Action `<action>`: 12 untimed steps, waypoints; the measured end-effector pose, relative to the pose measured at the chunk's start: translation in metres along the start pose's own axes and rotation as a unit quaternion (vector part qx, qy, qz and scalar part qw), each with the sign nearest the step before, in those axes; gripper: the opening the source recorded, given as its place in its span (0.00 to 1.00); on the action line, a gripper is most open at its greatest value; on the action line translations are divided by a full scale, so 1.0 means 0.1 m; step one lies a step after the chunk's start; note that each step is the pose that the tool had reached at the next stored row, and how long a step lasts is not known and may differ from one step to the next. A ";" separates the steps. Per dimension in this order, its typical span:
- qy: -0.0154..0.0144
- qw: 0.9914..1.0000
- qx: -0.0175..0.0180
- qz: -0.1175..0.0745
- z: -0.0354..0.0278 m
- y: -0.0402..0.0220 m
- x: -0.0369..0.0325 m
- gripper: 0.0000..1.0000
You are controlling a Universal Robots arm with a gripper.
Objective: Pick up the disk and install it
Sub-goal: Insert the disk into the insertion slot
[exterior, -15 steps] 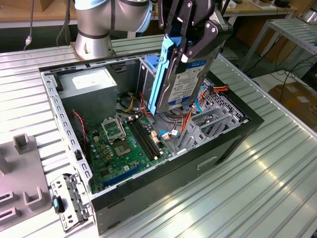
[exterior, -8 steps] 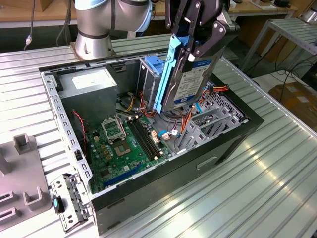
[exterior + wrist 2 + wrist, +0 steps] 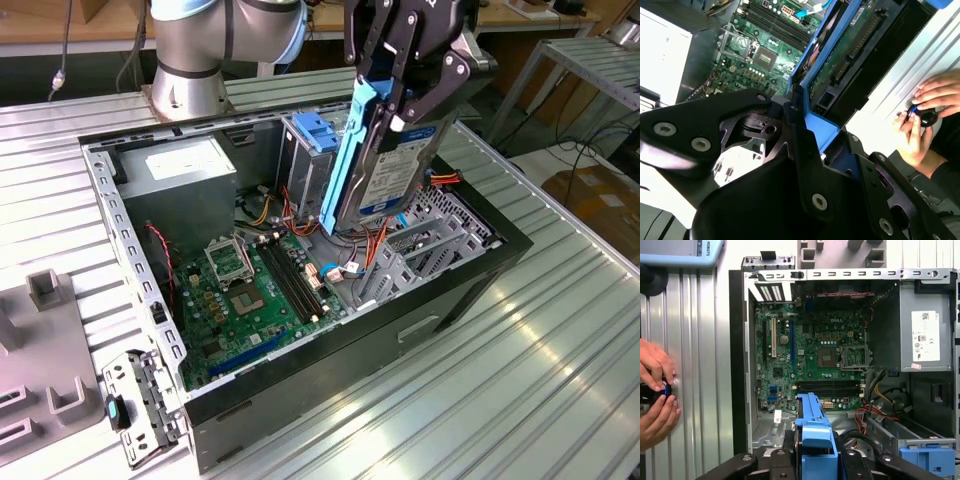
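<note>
Disk is clamped on edge in my claw, hanging nearly upright over the open computer case, with its blue rail facing the exterior view's left. The ribbed metal counter carries the case. Inside the case are the grey power supply, the green motherboard and the drive cage, which is just beside the disk. In the first wrist view a person's hands rest on the counter beside the case.
</note>
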State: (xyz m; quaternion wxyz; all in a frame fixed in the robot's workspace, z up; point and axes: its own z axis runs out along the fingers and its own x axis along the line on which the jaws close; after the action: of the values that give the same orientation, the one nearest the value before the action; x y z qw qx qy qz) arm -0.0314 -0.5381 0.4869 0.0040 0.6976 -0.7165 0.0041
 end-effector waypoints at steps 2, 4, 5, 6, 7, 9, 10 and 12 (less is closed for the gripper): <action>0.000 1.000 0.000 0.000 0.008 -0.013 0.043 0.37; 0.001 1.000 0.000 0.000 0.024 -0.077 0.057 0.37; 0.001 1.000 0.000 0.000 0.026 -0.101 0.057 0.37; 0.001 1.000 0.000 0.000 0.029 -0.122 0.056 0.37; 0.001 1.000 0.000 0.000 0.030 -0.148 0.056 0.37; 0.001 1.000 0.000 0.000 0.031 -0.198 0.054 0.37; 0.001 1.000 0.000 0.000 0.031 -0.205 0.054 0.37; 0.001 1.000 0.000 0.000 0.032 -0.205 0.054 0.37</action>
State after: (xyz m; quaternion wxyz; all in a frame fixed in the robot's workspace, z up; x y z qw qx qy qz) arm -0.0110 -0.5441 0.4838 0.0047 0.6976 -0.7165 0.0048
